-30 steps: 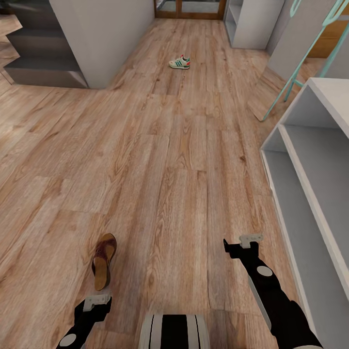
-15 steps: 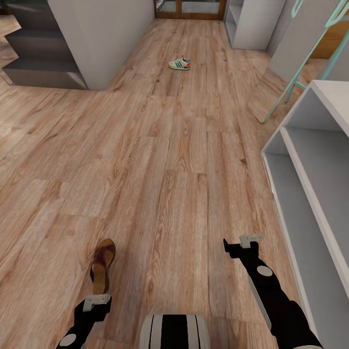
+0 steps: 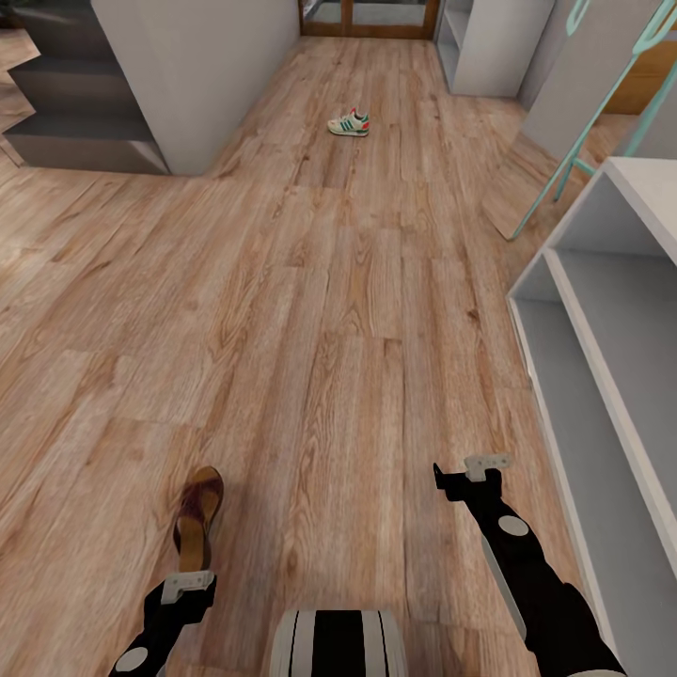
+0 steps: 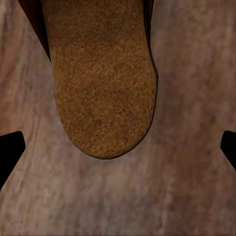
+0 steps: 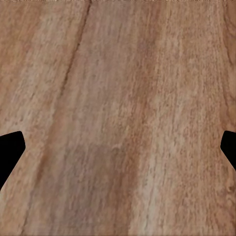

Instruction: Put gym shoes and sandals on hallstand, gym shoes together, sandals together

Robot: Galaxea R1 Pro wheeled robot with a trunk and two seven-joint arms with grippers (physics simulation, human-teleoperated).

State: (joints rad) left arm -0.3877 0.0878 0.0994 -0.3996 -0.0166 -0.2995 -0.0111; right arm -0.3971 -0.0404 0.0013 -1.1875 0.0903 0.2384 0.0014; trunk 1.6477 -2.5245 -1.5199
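One dark reddish-brown sandal (image 3: 197, 517) with a tan footbed lies on the wood-plank corridor floor (image 3: 329, 310), its heel just ahead of my left gripper (image 3: 183, 588). In the left wrist view the sandal's heel (image 4: 103, 83) sits ahead of the open left gripper (image 4: 118, 150), between the lines of its two fingertips (image 4: 10, 152). One white gym shoe (image 3: 349, 122) with green stripes stands far down the corridor. The pale grey hallstand (image 3: 602, 310) runs along the right. My right gripper (image 3: 475, 470) hangs open over bare floor (image 5: 118, 98) next to the hallstand's corner.
Grey stairs (image 3: 75, 103) and a white wall block (image 3: 197, 75) stand at the far left. A mint-coloured thin frame (image 3: 602, 103) leans behind the hallstand. A white shelf unit (image 3: 470, 47) and a wooden door (image 3: 367, 19) close the far end.
The view has crept forward: the sandal and the hallstand have slid slightly lower in the picture, so the sandal now lies closer to my left gripper. Both arms keep their pose.
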